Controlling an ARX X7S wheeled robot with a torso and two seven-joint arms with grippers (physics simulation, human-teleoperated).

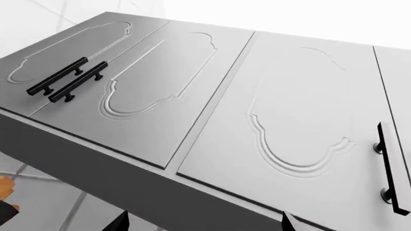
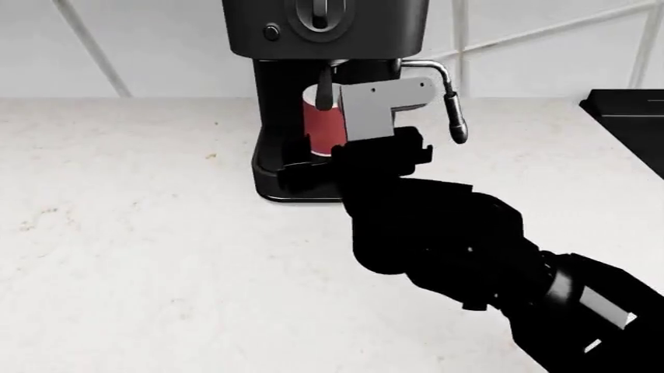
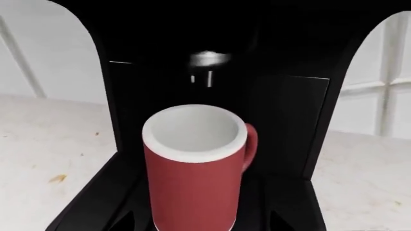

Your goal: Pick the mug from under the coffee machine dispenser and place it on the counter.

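**Mug sits under the spout, right arm close in front of it**

You see the mug point(image 3: 194, 168) standing upright on the drip tray of the coffee machine dispenser point(image 2: 322, 31), directly below the chrome spout point(image 3: 207, 60). In the right wrist view the red body fills the middle, the white inside is open to the camera, and the loop handle point(image 3: 250, 144) points to about 3 o'clock. In the head view only a red strip of the mug shows, at about 11 o'clock from your right gripper point(image 2: 363, 151).

The black side walls of the machine stand just beside the mug on both sides. The steam wand point(image 2: 452, 109) hangs at 3 o'clock from the mug, near your wrist's grey bracket. Your right arm covers most of the mug and the tray in the head view, so you cannot tell whether the fingers touch the mug. The dark finger parts at the lower edge of the right wrist view lie on each side of the mug base, apart from each other; the claw looks spread.

The counter point(image 2: 124, 256) lies white and speckled around the machine. A black stovetop point(image 2: 627, 109) sits at 3 o'clock, well apart.

Your left wrist camera shows only grey cabinet doors point(image 1: 192, 96) with black bar handles point(image 1: 67, 79); whether the left claw is spread or pressed together you cannot tell.
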